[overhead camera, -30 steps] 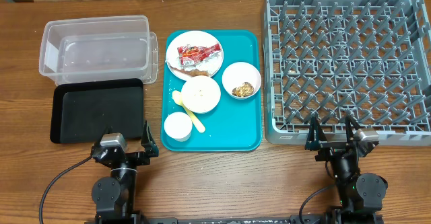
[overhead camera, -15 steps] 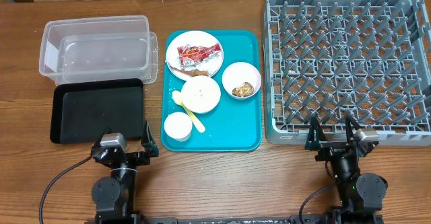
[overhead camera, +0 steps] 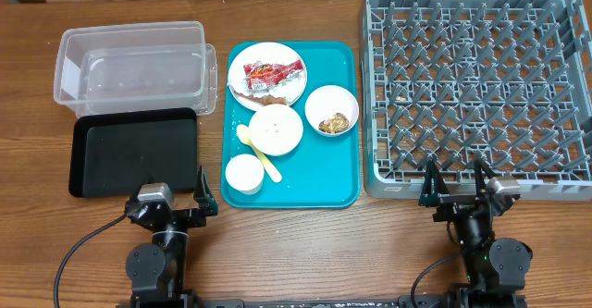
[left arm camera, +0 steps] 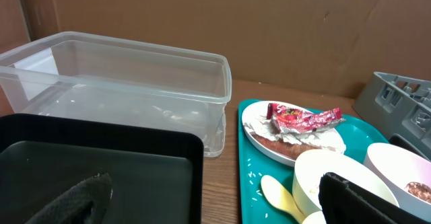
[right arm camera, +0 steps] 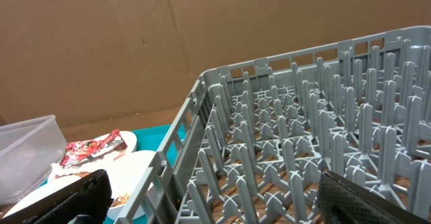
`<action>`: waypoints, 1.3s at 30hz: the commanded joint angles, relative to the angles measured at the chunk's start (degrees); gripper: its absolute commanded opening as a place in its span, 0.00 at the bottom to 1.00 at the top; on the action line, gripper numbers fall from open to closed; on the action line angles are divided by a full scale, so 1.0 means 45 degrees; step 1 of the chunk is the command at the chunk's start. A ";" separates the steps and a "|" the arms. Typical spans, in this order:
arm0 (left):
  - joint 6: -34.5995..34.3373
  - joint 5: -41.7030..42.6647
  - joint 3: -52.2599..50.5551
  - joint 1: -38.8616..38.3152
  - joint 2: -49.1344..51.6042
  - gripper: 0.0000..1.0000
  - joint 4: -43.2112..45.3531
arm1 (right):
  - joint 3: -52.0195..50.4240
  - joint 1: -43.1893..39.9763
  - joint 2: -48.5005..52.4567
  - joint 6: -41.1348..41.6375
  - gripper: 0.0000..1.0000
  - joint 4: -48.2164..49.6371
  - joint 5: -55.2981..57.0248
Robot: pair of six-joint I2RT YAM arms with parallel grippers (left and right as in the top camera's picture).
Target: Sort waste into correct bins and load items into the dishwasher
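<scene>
A teal tray (overhead camera: 328, 174) holds a white plate (overhead camera: 282, 92) with a red wrapper (overhead camera: 270, 72) and white paper (overhead camera: 248, 84), a bowl of white rice (overhead camera: 276, 129), a bowl with brown scraps (overhead camera: 331, 110), a white cup (overhead camera: 244, 174) and a yellow spoon (overhead camera: 262, 156). The clear tub (overhead camera: 131, 63) and black tray (overhead camera: 135, 150) lie left. The grey dish rack (overhead camera: 478, 84) stands right. My left gripper (overhead camera: 174, 202) is open and empty near the front edge below the black tray. My right gripper (overhead camera: 457, 190) is open and empty at the rack's front edge. The wrapper (left arm camera: 304, 119) shows in the left wrist view.
A brown cardboard wall (left arm camera: 215, 15) stands behind the table. Bare wood table (overhead camera: 314, 243) runs along the front between the two arms. The rack's front wall (right arm camera: 176, 140) stands close before my right gripper.
</scene>
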 commanded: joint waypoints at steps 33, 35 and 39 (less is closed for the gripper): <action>0.0204 -0.0733 -0.0063 0.0078 -0.0141 1.00 0.0189 | -0.0126 -0.0083 -0.0151 0.0049 1.00 0.0899 -0.1666; 0.0180 -0.0015 -0.0063 0.0073 -0.0141 1.00 0.0597 | -0.0078 -0.0083 -0.0151 0.0049 1.00 0.1234 -0.2297; 0.0481 0.1287 0.0049 0.0073 -0.0141 1.00 0.1423 | 0.0937 -0.0083 -0.0151 0.0044 1.00 0.0928 -0.2803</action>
